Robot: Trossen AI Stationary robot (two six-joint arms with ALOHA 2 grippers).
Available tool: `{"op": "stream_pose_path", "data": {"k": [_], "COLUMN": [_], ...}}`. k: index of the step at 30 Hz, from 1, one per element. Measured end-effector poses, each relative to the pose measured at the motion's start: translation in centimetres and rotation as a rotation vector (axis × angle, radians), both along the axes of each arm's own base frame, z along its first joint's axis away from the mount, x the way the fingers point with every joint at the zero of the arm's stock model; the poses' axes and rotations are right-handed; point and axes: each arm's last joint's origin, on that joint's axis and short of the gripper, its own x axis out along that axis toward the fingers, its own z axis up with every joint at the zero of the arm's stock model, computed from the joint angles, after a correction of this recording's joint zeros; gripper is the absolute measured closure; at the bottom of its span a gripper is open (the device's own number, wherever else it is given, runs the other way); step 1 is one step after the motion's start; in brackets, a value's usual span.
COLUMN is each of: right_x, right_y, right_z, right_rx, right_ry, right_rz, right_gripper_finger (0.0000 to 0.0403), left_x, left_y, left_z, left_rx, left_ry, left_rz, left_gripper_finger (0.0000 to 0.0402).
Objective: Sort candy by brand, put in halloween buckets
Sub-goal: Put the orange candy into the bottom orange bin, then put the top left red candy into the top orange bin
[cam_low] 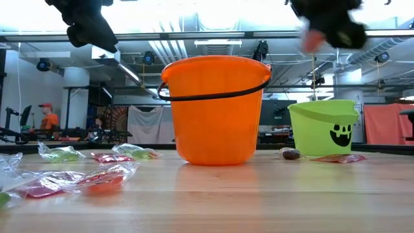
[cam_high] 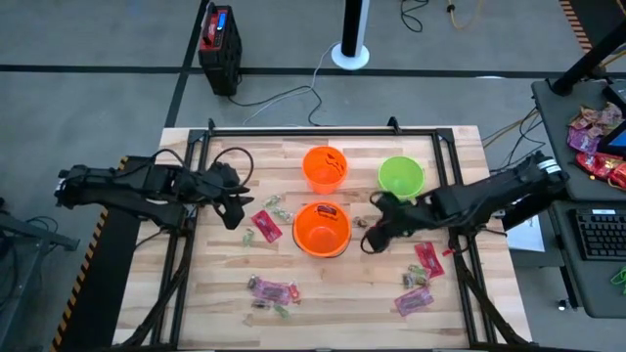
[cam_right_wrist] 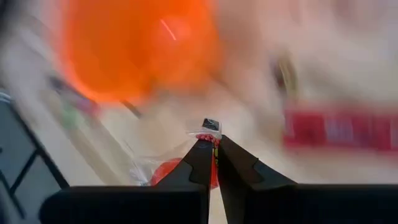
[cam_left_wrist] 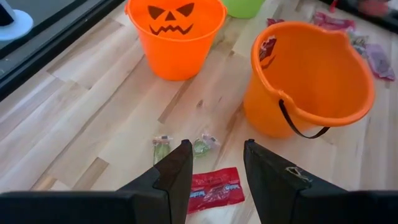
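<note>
Right wrist view: right gripper (cam_right_wrist: 214,149) clenched on red candy (cam_right_wrist: 208,167) by its wrapper tip, near mid-table orange bucket (cam_high: 321,228); thin grip could slip w/ fast swing.

Two matte-black jointed robot arms w/ chunky segments & looped black cables along their links. Left gripper (cam_left_wrist: 214,171): two flat, tapered black fingers (cam_left_wrist: 177,171), small screw on one. Right gripper (cam_right_wrist: 214,146): matching dark wedge-shaped fingers (cam_right_wrist: 239,168).
</note>
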Motion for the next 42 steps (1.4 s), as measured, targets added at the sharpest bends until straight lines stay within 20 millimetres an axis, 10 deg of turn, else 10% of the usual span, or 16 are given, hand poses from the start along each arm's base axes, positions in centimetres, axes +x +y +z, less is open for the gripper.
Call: {"op": "stream_pose_path", "data": {"k": [6,17,28,42], "right_x": [3.7,8.7,8.8,8.8], "right_y": [-0.5,-0.8,-1.2,-1.3], "right_z": [3.8,2.3,2.4,3.0], "right_rx": [-0.34,-0.449,-0.453,-0.47], "right_ry": [-0.276,-0.269,-0.269,-0.283], "right_rz": [0.266,0.39,0.374,0.331], "right_gripper_finger": [0.0391,0.0355,0.0247,0.0225], "left_x": [1.1,2.5,3.0,4.4], "left_y": [-0.1,-0.5,-1.4,-1.3], "left_z": [-0.8,-2.1,-2.6,-7.7], "left_rx": [-0.001,-0.078,-0.075,-0.224], "left_ry": [0.053,0.126,0.158,0.322], "left_rz": [-0.005,-0.04,-0.08,0.174], "left_gripper_finger": [0.0274,0.0274,0.0274,0.0272]}}
